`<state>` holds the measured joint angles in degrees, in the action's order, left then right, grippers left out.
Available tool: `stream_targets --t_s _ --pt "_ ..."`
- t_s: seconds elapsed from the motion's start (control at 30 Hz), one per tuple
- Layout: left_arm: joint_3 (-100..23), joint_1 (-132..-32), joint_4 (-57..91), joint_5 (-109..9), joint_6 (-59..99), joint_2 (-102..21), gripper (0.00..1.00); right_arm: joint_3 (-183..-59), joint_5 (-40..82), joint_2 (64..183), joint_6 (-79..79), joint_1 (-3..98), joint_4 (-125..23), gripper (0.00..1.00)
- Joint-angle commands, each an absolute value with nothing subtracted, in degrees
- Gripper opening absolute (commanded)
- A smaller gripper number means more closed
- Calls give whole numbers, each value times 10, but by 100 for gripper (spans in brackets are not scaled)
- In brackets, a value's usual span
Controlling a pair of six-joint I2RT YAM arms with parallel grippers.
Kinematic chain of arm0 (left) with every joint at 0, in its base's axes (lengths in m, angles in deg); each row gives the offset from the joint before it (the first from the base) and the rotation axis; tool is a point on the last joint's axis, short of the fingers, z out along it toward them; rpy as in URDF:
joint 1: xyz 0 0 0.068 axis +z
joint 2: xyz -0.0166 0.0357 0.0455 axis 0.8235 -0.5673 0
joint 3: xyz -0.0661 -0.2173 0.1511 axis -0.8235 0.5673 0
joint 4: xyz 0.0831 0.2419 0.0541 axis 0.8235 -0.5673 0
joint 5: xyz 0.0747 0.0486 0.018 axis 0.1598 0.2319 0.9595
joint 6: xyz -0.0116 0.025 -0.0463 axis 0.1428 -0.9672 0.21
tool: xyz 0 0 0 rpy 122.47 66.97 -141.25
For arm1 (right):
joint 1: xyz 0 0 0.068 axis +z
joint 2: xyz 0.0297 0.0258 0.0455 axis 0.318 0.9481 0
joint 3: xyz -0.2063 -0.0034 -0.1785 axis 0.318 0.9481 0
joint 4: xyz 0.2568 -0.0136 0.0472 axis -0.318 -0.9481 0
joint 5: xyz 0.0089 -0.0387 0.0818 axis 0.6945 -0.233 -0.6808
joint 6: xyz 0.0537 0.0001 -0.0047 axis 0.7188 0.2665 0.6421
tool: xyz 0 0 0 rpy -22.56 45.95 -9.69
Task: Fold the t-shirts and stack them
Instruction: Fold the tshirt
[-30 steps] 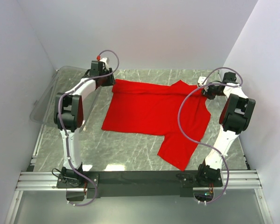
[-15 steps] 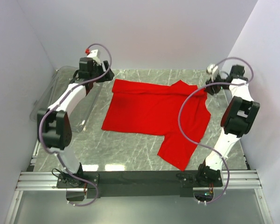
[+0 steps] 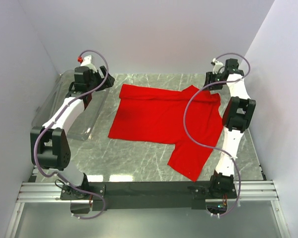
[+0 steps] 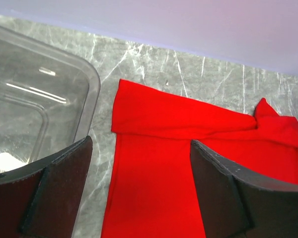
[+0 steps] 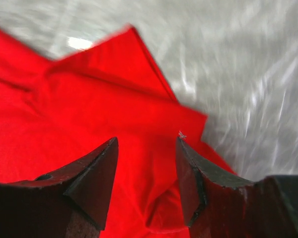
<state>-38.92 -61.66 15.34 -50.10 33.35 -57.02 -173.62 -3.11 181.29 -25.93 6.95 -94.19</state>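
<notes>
The marble table (image 3: 139, 158) carries one red t-shirt (image 3: 164, 119), spread mostly flat in a single layer. It lies between the two grippers, reaching from just beside the left one across to under the right one. The clear plastic bin (image 3: 54, 106) sits on the outer side of the left gripper (image 3: 102, 82), below its left finger in the wrist view, and it looks empty.

The left gripper (image 4: 139, 144) hangs above the shirt's far left corner with its jaws spread wide and nothing between them. The cloth is beneath it, not touching. The right gripper (image 3: 211, 79) hovers over the far right corner. Its wrist view is blurred, but the jaws (image 5: 146, 140) stand moderately apart with the red cloth (image 5: 89, 99) lying loose below them, not pinched.

A narrow band (image 4: 184, 121) along the shirt's far edge is turned over onto the body, running from one gripper to the other. That seems to be the only fold made. A flap (image 3: 188, 161) juts out toward the right arm's base, unfolded. By my reading the job is at an early stage: the main folds remain, and no stack exists.
</notes>
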Motion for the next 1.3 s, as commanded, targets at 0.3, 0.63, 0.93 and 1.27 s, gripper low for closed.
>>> stream_targets --t_s 0.3,0.63,0.93,1.27 --pt "-369 -614 186 -514 352 -553 84 -1716 89 1813 -179 68 -934 59" --pt "-370 -614 181 -516 356 -553 84 -1784 82 1857 -169 80 -974 57" --pt "-377 -614 171 -515 354 -546 84 -1802 83 1870 -171 80 -998 55" --pt "-385 -614 167 -518 356 -548 83 -1821 55 1873 -177 78 -989 40"
